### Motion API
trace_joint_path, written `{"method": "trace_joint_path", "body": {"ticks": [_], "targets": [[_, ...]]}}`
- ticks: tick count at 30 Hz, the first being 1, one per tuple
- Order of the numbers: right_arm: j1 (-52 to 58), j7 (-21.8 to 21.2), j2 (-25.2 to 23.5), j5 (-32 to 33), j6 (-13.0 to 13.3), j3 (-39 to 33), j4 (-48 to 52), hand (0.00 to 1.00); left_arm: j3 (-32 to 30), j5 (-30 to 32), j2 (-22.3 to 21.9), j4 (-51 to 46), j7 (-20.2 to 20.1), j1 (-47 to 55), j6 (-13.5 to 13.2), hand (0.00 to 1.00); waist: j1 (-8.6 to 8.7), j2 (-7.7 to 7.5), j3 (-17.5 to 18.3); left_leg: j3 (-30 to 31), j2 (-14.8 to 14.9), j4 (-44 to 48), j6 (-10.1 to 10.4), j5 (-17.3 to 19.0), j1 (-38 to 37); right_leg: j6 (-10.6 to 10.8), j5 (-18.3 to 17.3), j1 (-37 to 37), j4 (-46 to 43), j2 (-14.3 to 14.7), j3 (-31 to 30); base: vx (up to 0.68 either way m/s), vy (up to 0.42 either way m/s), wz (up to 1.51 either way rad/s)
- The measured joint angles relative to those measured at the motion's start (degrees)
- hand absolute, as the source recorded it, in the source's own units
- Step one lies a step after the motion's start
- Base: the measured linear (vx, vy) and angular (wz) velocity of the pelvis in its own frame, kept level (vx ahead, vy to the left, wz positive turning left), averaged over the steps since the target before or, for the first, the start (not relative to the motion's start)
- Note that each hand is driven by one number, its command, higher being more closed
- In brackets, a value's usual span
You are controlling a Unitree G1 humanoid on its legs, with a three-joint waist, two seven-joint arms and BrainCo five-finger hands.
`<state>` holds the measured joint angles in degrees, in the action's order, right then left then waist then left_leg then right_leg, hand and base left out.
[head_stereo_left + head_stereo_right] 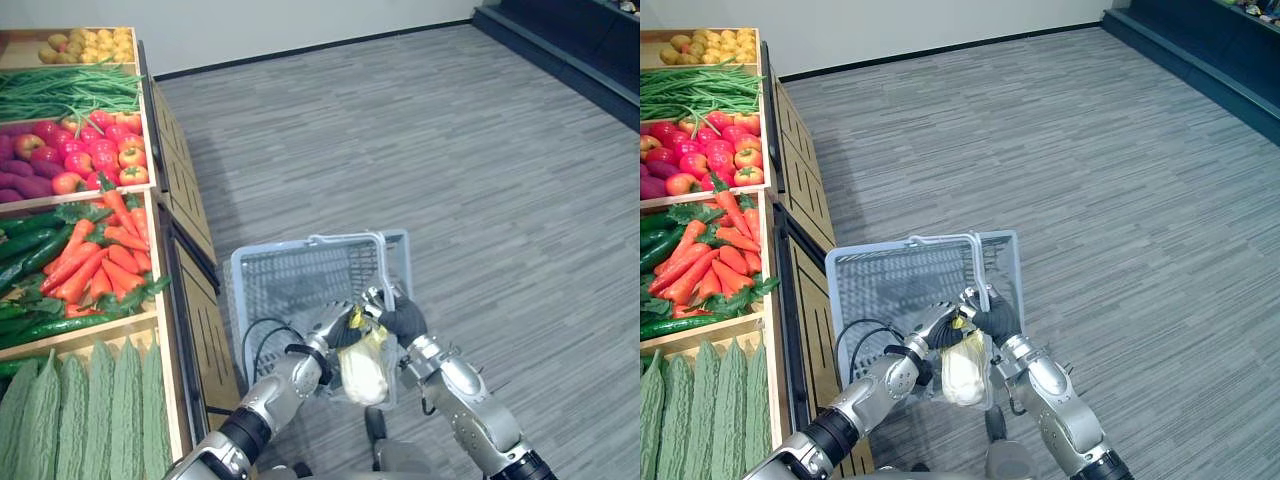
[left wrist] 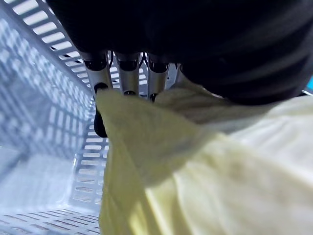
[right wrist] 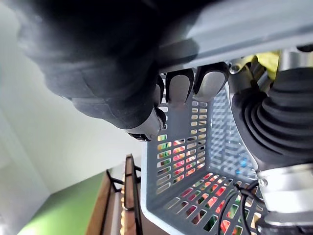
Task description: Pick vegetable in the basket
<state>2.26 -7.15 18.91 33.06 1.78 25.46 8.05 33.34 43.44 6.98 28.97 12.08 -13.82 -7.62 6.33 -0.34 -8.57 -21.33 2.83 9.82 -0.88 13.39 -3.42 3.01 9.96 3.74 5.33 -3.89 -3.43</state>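
Note:
A pale yellow cabbage-like vegetable hangs at the near rim of the grey plastic basket (image 1: pixel 300 252). My left hand (image 1: pixel 335 325) comes in from the lower left and is opening at the vegetable's top. In the left wrist view its fingers (image 2: pixel 128 78) curl against the vegetable (image 2: pixel 195 186), with the basket's slotted wall (image 2: pixel 44 98) behind. My right hand (image 1: pixel 400 316) is shut on the basket's handle (image 1: pixel 384 262). In the right wrist view its fingers (image 3: pixel 178 85) wrap round the grey handle bar (image 3: pixel 244 29).
A wooden produce shelf stands along the left with carrots (image 1: pixel 100 260), cucumbers (image 1: pixel 30 245), bitter gourds (image 1: pixel 90 410), red fruit (image 1: pixel 85 150), green beans (image 1: pixel 60 90) and potatoes (image 1: pixel 90 45). Grey floor (image 1: pixel 450 150) stretches to the right; a dark step (image 1: pixel 570 40) is at the far right.

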Motion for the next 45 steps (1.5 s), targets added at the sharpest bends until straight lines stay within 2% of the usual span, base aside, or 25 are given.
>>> {"method": "trace_joint_path", "body": {"ticks": [3,6,10,11,15,19,21,26,30,33,35,39,41,45], "targets": [[0.4,-0.3,-0.7,-2.5,0.0,-0.5,0.0,1.0,0.0,-0.1,0.0,-0.5,-0.7,0.1,0.0,0.0,0.11,0.0,0.0,0.2,-0.1,0.0,0.0,0.0,0.1,0.0,0.0,0.0,0.0,-0.1,0.1,-0.06,-0.023,0.03],[2.2,0.3,-3.6,-8.3,0.0,-3.7,0.0,1.0,-0.5,-2.7,0.0,-8.2,-0.9,4.0,-0.1,0.0,0.57,0.0,0.0,0.6,-0.1,0.0,0.0,0.0,0.1,0.0,0.0,0.0,0.0,-0.1,0.4,-0.03,-0.02,0.04],[3.1,2.7,-6.8,-13.3,0.0,-8.5,-0.1,1.0,-0.9,-7.9,-0.2,-15.8,-0.9,8.6,-0.8,0.0,0.52,0.0,0.0,0.9,-0.1,-0.1,0.0,0.0,-0.2,0.0,0.0,-0.5,0.0,-0.1,0.6,-0.04,-0.014,0.04],[3.1,4.5,-8.3,-15.4,0.0,-11.1,-0.1,1.0,-2.3,-10.6,-0.4,-18.6,-0.9,10.6,-1.6,0.0,0.44,0.01,0.0,1.2,-0.2,-0.3,0.0,0.0,-0.3,0.0,0.0,-0.7,0.0,-0.2,0.9,-0.05,-0.011,0.1],[3.2,8.8,-10.6,-19.0,0.2,-17.9,-2.3,1.0,-5.2,-17.6,-1.3,-22.9,-2.1,13.1,-1.9,0.0,-0.84,0.33,0.4,2.9,-1.1,-1.9,-0.2,-0.3,-0.4,1.1,-1.0,-1.2,0.0,-1.0,2.7,-0.05,-0.017,0.19],[3.4,10.7,-10.7,-19.1,0.1,-20.6,-6.6,1.0,-6.7,-22.3,-1.3,-24.4,-4.0,15.4,-2.1,0.0,-1.03,0.51,1.8,4.2,-1.5,-3.2,-0.4,-1.7,-1.0,1.5,-1.4,-1.7,0.0,-1.2,4.7,0.01,-0.024,0.22],[3.9,10.8,-10.9,-18.6,0.0,-21.3,-6.9,1.0,-7.0,-22.7,-1.3,-24.4,-4.6,15.3,-2.3,0.0,-1.09,0.53,1.9,4.9,-1.7,-3.8,-0.5,-2.0,-1.4,1.5,-1.4,-1.9,0.0,-1.3,5.1,0.03,-0.019,0.16],[5.7,9.2,-11.4,-15.1,0.0,-21.1,-6.9,1.0,-6.9,-22.6,-1.8,-24.4,-4.6,15.2,-2.2,0.0,-0.98,0.61,3.3,5.8,-1.8,-3.9,-0.6,-2.7,-1.7,1.5,-1.4,-2.7,0.0,-1.8,6.4,0.0,-0.007,0.1],[7.2,7.7,-12.1,-16.2,0.0,-20.1,-6.9,1.0,-8.2,-22.6,-2.0,-25.2,-4.7,15.8,-2.2,0.0,-1.23,0.59,3.5,6.1,-2.0,-4.3,-0.3,-3.2,-2.5,1.5,-1.4,-3.4,-0.1,-2.1,6.8,-0.01,-0.014,0.11],[9.0,7.2,-14.1,-22.6,-0.1,-21.0,-7.4,1.0,-14.0,-23.2,-2.4,-31.0,-4.4,20.3,-2.4,0.0,-2.15,0.61,3.5,6.5,-2.0,-5.0,-0.6,-3.3,-2.5,1.5,-1.4,-3.4,-0.1,-2.0,7.1,-0.06,-0.029,0.04],[9.4,7.4,-15.0,-24.4,-0.1,-22.7,-9.4,1.0,-17.5,-24.3,-2.4,-33.2,-4.2,23.1,-2.9,0.0,-2.62,0.61,3.5,6.7,-2.0,-5.1,-0.6,-3.3,-2.5,1.5,-1.4,-3.4,-0.1,-2.0,7.6,-0.06,-0.039,0.09],[11.2,9.1,-16.2,-24.7,0.0,-27.3,-13.9,1.0,-25.4,-29.9,-3.0,-34.2,-1.8,29.9,-3.5,0.0,-4.3,0.6,3.5,7.1,-2.0,-5.9,-0.6,-3.3,-2.5,1.6,-1.4,-3.6,-0.1,-2.0,8.1,-0.06,-0.032,0.07],[12.7,9.8,-16.4,-24.7,0.0,-28.7,-15.0,1.0,-29.8,-33.3,-3.6,-34.2,-0.5,33.7,-3.7,0.0,-4.52,0.5,3.6,7.2,-2.0,-6.3,-0.6,-3.3,-2.6,1.6,-1.4,-3.7,-0.1,-2.1,8.2,-0.07,-0.034,0.07],[15.2,11.1,-16.7,-24.6,0.0,-32.8,-16.2,1.0,-34.1,-38.9,-4.2,-34.2,0.6,37.0,-4.0,0.0,-5.86,-0.22,3.8,7.2,-2.0,-7.0,-0.5,-2.9,-2.8,1.8,-1.7,-3.9,-0.1,-2.2,8.5,-0.07,-0.034,0.04]]}}
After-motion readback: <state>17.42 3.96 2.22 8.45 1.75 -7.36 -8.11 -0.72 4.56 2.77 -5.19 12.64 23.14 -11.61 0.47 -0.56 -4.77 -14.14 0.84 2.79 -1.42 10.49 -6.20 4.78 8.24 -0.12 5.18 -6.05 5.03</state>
